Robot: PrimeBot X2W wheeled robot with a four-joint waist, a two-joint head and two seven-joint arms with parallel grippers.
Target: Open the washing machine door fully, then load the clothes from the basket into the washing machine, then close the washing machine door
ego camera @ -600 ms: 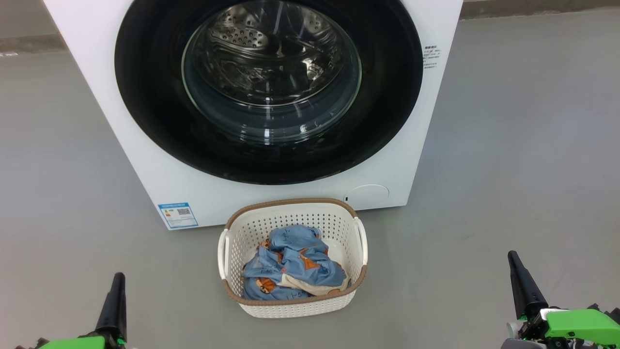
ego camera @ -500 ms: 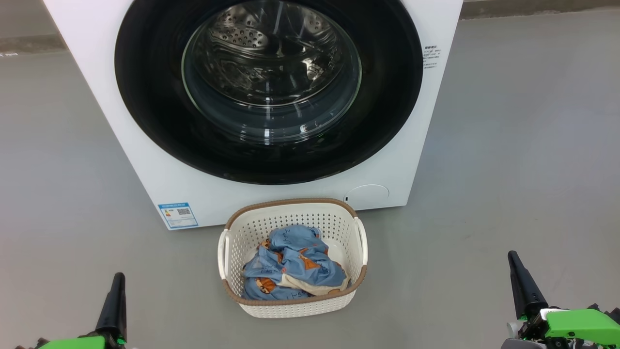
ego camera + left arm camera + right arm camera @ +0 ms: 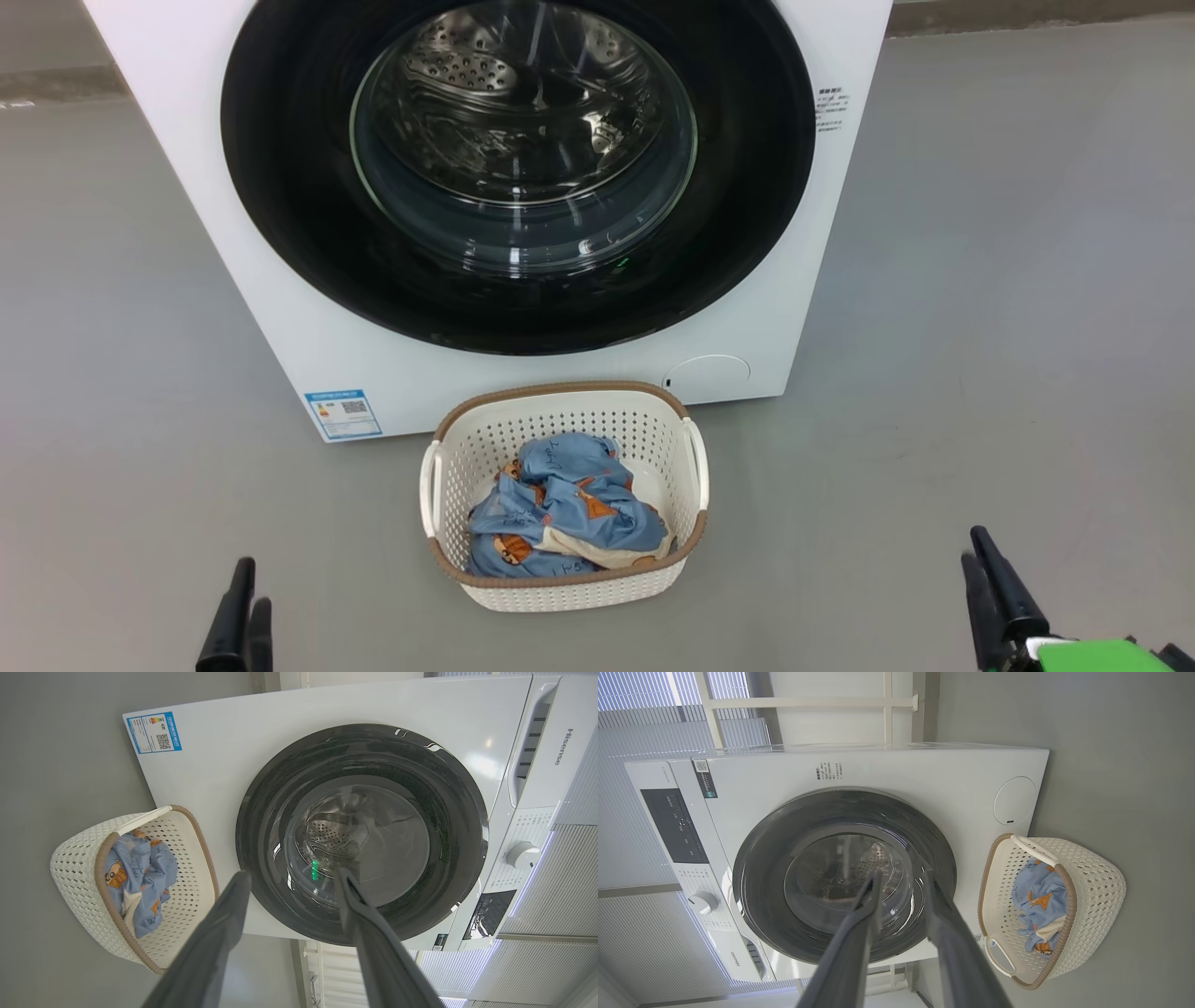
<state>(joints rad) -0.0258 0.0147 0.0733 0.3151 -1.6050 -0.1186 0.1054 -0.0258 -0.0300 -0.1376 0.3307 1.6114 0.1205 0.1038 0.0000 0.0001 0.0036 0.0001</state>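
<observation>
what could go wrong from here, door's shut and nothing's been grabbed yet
The washing machine door is glossy and rounded, so a grip on its rim may slip. The basket sits just in front, below it; a low reach could knock it aside. The clothes are bunched, so one grab may leave or drop a piece.

Washing machine door [image 3: 280,187] shut flat against the front of the washing machine [image 3: 308,345]: way into the drum blocked. Basket [image 3: 560,387] stands on the floor [image 3: 934,373] just near of the machine's lower edge, under the door. Basket top open; clothes [image 3: 560,513] lie low inside, reachable from above past the rim. Bare floor left and right of basket. Left gripper [image 3: 252,583] near left, right gripper [image 3: 971,544] near right, fingers parted, both well apart from basket, nothing between.
</observation>
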